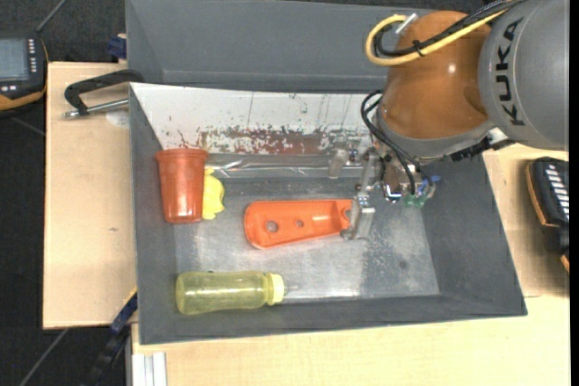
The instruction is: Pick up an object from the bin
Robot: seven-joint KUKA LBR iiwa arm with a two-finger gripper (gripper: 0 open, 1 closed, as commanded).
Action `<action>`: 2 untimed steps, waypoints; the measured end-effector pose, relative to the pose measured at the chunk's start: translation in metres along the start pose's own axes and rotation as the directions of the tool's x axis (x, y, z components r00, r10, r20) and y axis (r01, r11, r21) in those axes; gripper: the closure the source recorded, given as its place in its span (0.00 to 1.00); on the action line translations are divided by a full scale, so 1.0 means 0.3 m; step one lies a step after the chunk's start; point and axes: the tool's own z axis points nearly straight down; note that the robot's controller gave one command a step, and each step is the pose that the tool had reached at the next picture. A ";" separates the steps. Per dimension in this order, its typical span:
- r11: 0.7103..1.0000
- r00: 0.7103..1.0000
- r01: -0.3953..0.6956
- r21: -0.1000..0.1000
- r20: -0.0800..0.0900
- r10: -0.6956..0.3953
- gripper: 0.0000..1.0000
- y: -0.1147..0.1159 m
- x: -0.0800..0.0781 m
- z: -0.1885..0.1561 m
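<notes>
My gripper [351, 191] hangs low over the middle-right of the bin, under the arm's orange cover. Its two fingers stand apart, open: one fingertip [338, 162] points toward the back wall, and the other fingertip [360, 221] sits right at the right end of a flat orange plastic piece [291, 225] with two small holes. That piece lies lengthwise on the bin floor, stretching left from the gripper. Nothing shows between the fingers.
An orange-red cup [181, 184] lies at the left wall with a small yellow thing [213, 197] against its right side. A pale yellow translucent bottle [226, 292] lies along the front wall. The arm covers the bin's back right corner.
</notes>
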 end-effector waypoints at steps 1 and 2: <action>1.000 1.000 -0.001 0.000 0.009 0.001 0.00 0.000 -0.005 -0.016; 0.998 0.998 0.065 0.001 0.012 -0.065 0.00 0.072 -0.005 0.121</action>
